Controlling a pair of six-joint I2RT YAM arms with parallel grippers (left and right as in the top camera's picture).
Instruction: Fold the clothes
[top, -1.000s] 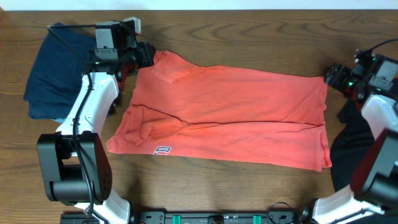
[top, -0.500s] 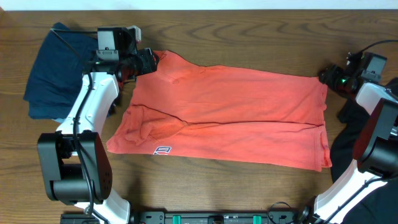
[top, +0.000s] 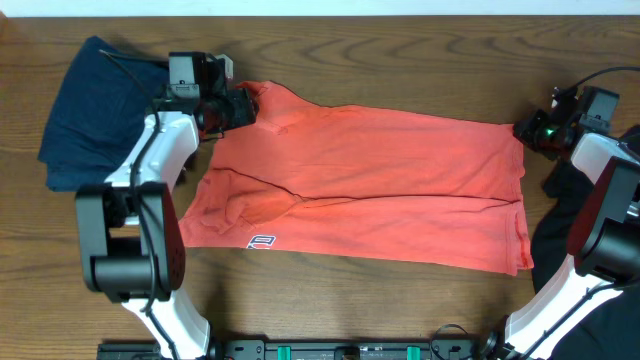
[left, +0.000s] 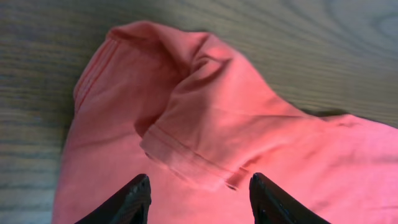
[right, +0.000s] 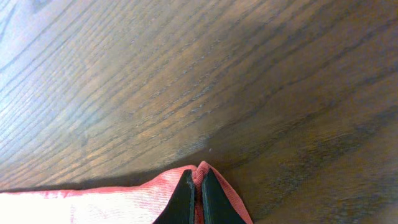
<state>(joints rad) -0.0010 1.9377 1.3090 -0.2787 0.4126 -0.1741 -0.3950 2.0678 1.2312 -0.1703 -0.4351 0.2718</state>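
Note:
A coral-red T-shirt (top: 370, 185) lies spread flat on the wooden table, folded lengthwise, with a small white-and-navy print (top: 262, 242) near its front left edge. My left gripper (left: 199, 186) hovers open over the shirt's far left corner, where a folded sleeve (left: 205, 124) bunches up; no cloth sits between its fingers. My right gripper (right: 197, 180) is shut on the shirt's far right corner (right: 211, 171), a ridge of red cloth pinched between the jaws. Seen from overhead, the left gripper (top: 240, 105) and right gripper (top: 525, 130) sit at opposite far corners.
A navy garment (top: 85, 110) lies heaped at the far left, partly under the left arm. A black garment (top: 565, 235) lies at the right edge beneath the right arm. Bare wood (top: 400, 60) runs along the far side.
The right gripper has closed on the shirt's far right corner. The left gripper has opened and moved lower over the sleeve. The shirt itself has hardly moved.

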